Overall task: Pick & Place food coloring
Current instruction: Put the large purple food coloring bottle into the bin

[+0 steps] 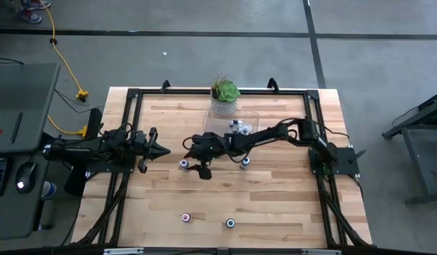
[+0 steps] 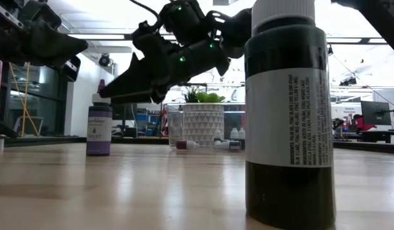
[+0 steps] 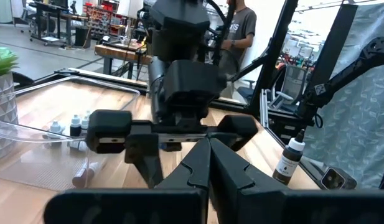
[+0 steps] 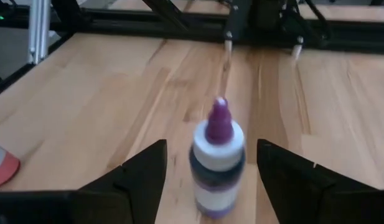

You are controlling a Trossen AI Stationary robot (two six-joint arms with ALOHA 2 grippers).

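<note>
Beside purple bottle (image 1: 183,164), open right tool (image 1: 193,168).

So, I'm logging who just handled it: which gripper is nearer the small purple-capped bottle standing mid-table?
Right. The right gripper hangs open just beside the small purple-capped bottle; the left gripper waits farther off toward the table's left side.

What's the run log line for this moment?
right gripper: open, fingers astride upright violet bottle | left gripper: shut, waiting table-left
</note>
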